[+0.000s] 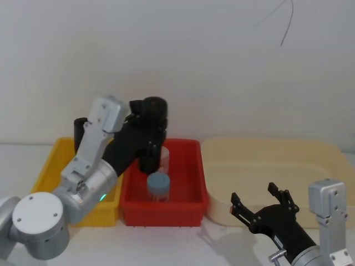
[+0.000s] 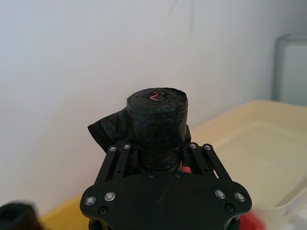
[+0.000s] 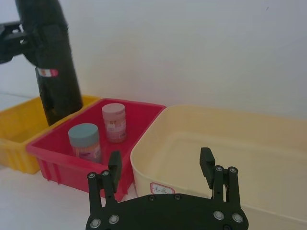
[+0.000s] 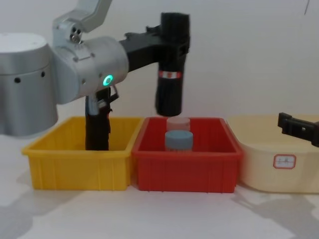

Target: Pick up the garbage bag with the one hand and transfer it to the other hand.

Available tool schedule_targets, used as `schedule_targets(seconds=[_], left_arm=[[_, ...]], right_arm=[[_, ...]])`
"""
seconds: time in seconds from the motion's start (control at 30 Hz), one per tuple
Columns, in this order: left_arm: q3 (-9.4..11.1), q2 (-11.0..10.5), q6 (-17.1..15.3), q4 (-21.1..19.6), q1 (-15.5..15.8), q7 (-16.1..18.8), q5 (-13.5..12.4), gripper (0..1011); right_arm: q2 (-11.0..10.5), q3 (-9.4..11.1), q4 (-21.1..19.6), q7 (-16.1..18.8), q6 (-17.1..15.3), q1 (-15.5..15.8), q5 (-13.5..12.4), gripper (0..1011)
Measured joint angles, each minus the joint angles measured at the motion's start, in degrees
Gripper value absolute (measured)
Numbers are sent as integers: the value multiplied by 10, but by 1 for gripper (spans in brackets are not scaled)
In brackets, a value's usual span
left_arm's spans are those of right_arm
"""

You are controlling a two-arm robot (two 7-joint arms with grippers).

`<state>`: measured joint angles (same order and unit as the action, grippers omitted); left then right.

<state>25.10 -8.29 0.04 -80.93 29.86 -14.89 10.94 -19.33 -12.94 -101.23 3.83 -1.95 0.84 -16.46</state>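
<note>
- Nearest me, the right gripper (image 1: 253, 194) hung low over the near rim of the cream tub (image 4: 269, 169). Its jaws were spread with nothing between them, and it was well apart from the bag (image 4: 169, 94).
- Further in, the left gripper (image 4: 172, 44) was clenched on the bag near its top. It held the bag upright in the air over the red bin (image 4: 184, 169), with the lower end just above two jars (image 4: 178, 140).
- The handover looked risky to me. If the left let go before the right had closed properly on the slick plastic, the bag would drop onto the jars.
- A loose flap (image 2: 103, 129) by the bag's top might also catch a finger.
- The worktop (image 4: 149, 214) was plain white. A yellow bin (image 4: 75, 172) stood against the red one, with another black roll (image 4: 97, 127) standing in it.
- Behind everything stood a bare white wall (image 4: 249, 50).
</note>
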Motion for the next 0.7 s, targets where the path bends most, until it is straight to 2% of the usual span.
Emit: schedule_targets(seconds=[0.37, 0.7], left_arm=[[25, 21, 16, 8, 27, -64, 28, 456], [52, 55, 39, 62, 61, -127, 59, 456]], right_arm=[[0, 0, 0, 0, 0, 0, 0, 1000], [0, 0, 0, 0, 0, 0, 0, 1000]])
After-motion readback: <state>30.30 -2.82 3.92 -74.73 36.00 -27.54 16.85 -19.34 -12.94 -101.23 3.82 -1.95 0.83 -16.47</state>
